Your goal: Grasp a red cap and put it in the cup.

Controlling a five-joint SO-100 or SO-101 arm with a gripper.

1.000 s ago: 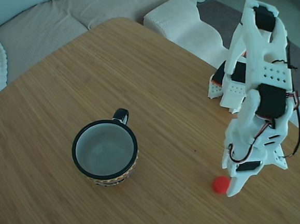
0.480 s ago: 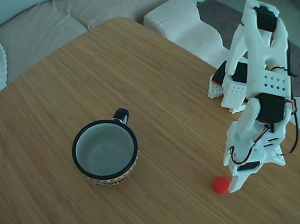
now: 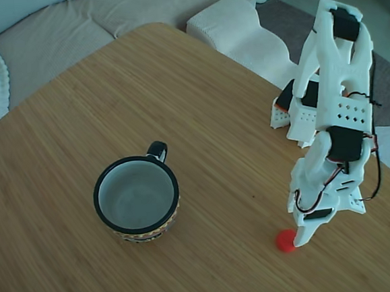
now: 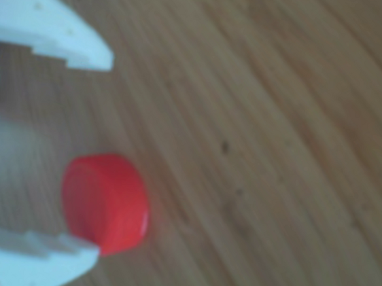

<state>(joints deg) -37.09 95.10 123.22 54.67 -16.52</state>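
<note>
In the fixed view, the red cap (image 3: 284,241) lies on the wooden table (image 3: 198,105) at the near right, with the white gripper (image 3: 298,239) lowered right at it. In the other view the fingers (image 4: 60,27) are apart, the red cap (image 4: 106,202) between them, touching the lower finger. Farther left stands the cup (image 3: 137,198), well apart, its handle pointing away.

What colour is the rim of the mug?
Black; the mug's rim shows best in the fixed view.
</note>
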